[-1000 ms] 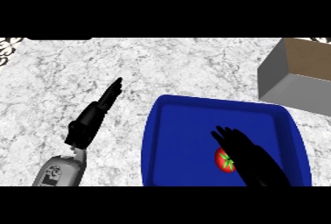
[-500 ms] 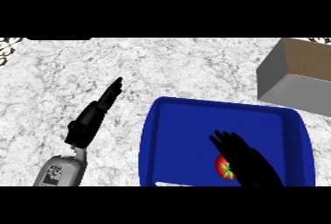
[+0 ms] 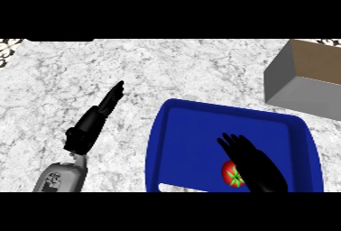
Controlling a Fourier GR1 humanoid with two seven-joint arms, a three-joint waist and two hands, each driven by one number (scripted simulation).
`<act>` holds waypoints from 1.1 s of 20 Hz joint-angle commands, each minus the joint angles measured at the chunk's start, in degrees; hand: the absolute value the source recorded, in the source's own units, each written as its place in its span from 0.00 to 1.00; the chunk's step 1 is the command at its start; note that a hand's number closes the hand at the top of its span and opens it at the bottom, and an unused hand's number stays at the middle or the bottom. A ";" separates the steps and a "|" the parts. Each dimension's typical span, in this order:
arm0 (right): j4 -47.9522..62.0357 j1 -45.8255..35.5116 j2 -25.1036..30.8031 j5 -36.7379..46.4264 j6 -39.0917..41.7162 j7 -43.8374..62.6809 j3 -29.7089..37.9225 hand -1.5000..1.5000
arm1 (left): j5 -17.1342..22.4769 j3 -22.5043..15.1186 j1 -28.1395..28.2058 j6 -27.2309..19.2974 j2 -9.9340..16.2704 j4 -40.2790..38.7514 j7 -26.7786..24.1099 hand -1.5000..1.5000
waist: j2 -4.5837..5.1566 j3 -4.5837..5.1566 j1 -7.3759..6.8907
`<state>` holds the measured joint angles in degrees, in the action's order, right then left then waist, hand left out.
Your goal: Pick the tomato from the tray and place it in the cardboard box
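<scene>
Head view shows our right hand (image 3: 256, 167) over the blue tray (image 3: 193, 135), fingers (image 3: 233, 142) straight and spread, pointing toward the tray's far edge. They hold nothing. The tomato (image 3: 231, 175) lies in the tray near its near edge, partly covered by our palm; whether the palm touches it we cannot tell.

We judge the task to be at its start: the tomato is not yet grasped, so closing round it, lifting it, carrying it and setting it down all remain. The cardboard box (image 3: 307, 76) stands at the worktop's far right corner, just beyond the tray's far right corner, its open top turned toward us. Nothing shows inside it from here.

Our left hand (image 3: 100, 115) rests open over the worktop (image 3: 166, 67) to the left of the tray, fingers straight and pointing toward the far edge, well apart from the tomato.

A grey-white marbled stone covers the worktop. At its far left corner a dark patterned strip shows, too little to name. Of the room beyond we see nothing.
</scene>
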<state>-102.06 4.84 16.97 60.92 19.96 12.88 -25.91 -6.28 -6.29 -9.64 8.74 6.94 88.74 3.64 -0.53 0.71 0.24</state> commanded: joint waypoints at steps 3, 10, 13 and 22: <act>9.96 -5.19 -3.52 1.35 -2.42 -1.61 1.84 1.00 | 0.91 0.91 -3.84 0.75 -1.37 -1.53 3.13 0.50 | 0.60 -0.72 -0.38; 13.10 -6.43 -3.86 5.70 -7.98 -5.82 0.64 1.00 | -0.89 0.34 -0.92 0.72 -0.92 1.03 2.43 0.50 | 0.58 -0.74 -0.60; 8.38 -1.78 -2.68 9.44 -12.20 -5.25 -1.07 1.00 | -0.28 1.02 -1.90 1.69 -0.17 2.90 4.74 0.50 | 0.46 -0.73 -0.22; 5.29 -3.71 7.08 -1.69 -12.41 -9.12 22.73 1.00 | 0.02 2.38 -3.87 1.48 -0.72 0.39 3.73 0.50 | 0.53 -0.72 0.14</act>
<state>-97.49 2.53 21.27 61.95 9.53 5.65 -10.54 -7.41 -5.45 -11.28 9.08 5.37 89.62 6.37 -0.21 0.29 0.50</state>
